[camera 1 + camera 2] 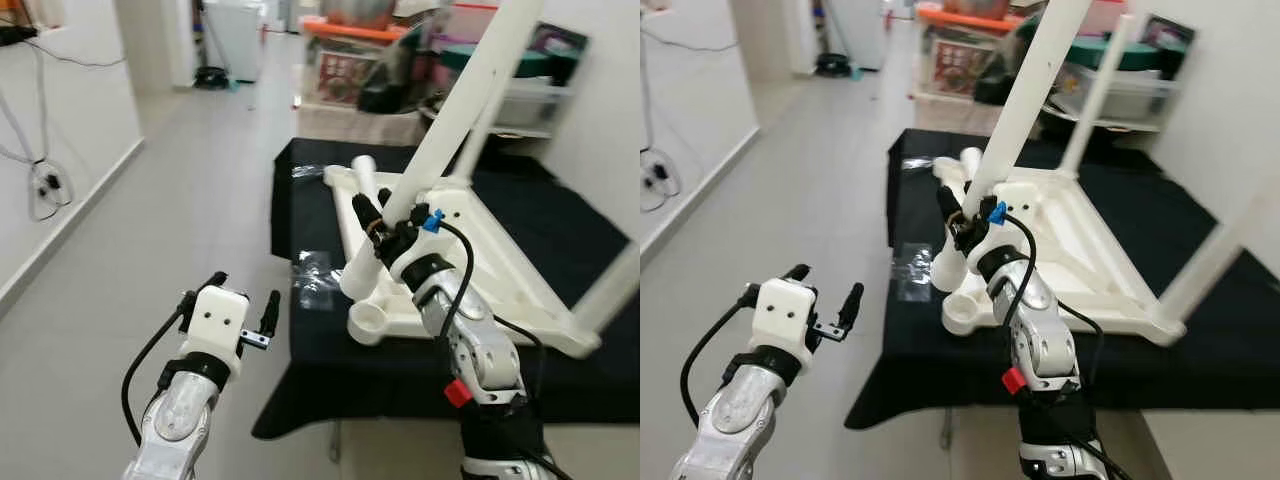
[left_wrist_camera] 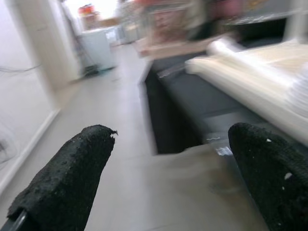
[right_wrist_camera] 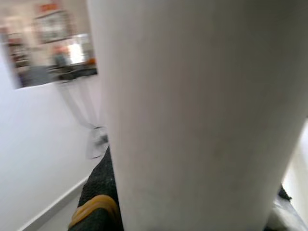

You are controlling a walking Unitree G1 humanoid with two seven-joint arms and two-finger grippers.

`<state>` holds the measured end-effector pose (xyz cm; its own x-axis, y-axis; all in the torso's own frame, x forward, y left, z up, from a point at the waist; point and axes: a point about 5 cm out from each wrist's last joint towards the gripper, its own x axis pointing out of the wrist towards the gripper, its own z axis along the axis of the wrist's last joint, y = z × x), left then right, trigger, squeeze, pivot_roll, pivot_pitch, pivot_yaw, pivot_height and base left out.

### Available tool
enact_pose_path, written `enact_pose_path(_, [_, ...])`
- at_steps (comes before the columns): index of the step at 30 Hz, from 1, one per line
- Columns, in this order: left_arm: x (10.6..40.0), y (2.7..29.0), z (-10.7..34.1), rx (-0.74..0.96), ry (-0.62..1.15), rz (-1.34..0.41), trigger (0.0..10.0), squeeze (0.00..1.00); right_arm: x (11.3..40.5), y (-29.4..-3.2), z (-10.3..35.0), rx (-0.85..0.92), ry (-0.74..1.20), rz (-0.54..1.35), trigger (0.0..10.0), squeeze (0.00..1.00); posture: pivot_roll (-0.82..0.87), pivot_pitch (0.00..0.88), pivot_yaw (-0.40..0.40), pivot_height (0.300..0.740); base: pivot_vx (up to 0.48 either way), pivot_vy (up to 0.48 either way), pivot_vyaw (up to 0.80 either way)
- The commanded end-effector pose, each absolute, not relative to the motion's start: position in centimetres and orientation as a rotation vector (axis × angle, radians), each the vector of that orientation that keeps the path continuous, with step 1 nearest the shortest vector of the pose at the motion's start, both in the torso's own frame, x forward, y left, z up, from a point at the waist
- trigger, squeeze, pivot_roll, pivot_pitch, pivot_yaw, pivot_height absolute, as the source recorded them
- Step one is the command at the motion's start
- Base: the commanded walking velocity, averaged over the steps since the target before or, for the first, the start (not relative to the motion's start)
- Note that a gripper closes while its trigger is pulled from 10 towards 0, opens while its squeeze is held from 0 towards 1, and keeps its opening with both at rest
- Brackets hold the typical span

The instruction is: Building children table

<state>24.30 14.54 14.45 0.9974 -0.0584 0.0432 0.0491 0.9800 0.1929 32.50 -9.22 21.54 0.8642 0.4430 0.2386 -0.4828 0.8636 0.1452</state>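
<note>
Right end effector [image 1: 385, 225] clamps white table leg [image 1: 455, 115] at 1 o'clock; keep it plumb over its socket, left end effector [image 1: 243, 305] wide, idle.

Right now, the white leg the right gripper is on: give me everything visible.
The white leg is a long, smooth, round tube, plastic-looking, plain white. It stands tilted, rising up and to the right out of frame from above the upturned white table frame on the black cloth. The right gripper has its black fingers closed around the lower end, near the frame's corner. It is not yet seated in a socket.
</note>
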Motion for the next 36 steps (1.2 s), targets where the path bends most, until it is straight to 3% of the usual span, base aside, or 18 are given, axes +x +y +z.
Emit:
enact_pose_path(1, [24.4, 13.8, 14.3, 0.176, -0.036, -0.07, 10.0, 0.0, 32.6, -10.8, 21.8, 0.206, -0.222, 0.46, 10.0, 0.0, 0.06, 0.0, -0.125, 0.74, 0.0, 0.0, 0.0])
enact_pose_path(9, [24.3, 13.5, 14.0, 0.176, -0.028, -0.086, 10.0, 0.0, 32.8, -10.8, 22.9, 0.25, -0.25, 0.575, 10.0, 0.0, 0.06, 0.0, -0.126, 0.74, 0.0, 0.0, 0.0])
enact_pose_path(13, [22.8, 12.1, 12.9, 0.099, 0.013, -0.227, 10.0, 0.0, 33.6, -11.7, 22.9, 0.28, -0.189, 0.813, 10.0, 0.0, 0.07, 0.0, -0.125, 0.74, 0.0, 0.0, 0.0])
enact_pose_path(22, [19.4, 10.2, 12.3, -0.001, 0.08, -0.46, 10.0, 0.0, 36.4, -13.6, 24.7, 0.244, -0.196, 0.943, 10.0, 0.0, 0.1, 0.003, -0.132, 0.74, 0.0, 0.0, 0.0])
enact_pose_path(27, [16.7, 9.1, 12.9, -0.034, 0.11, -0.546, 10.0, 0.0, 36.7, -14.3, 24.5, 0.15, -0.109, 1.218, 10.0, 0.0, 0.13, 0.067, -0.154, 0.74, 0.0, 0.0, 0.0])
enact_pose_path(36, [14.9, 9.1, 14.1, -0.068, 0.125, -0.573, 10.0, 0.0, 36.6, -13.1, 23.8, 0.01, -0.057, 1.38, 10.0, 0.0, 0.15, 0.154, -0.145, 0.74, 0.0, 0.0, 0.0])
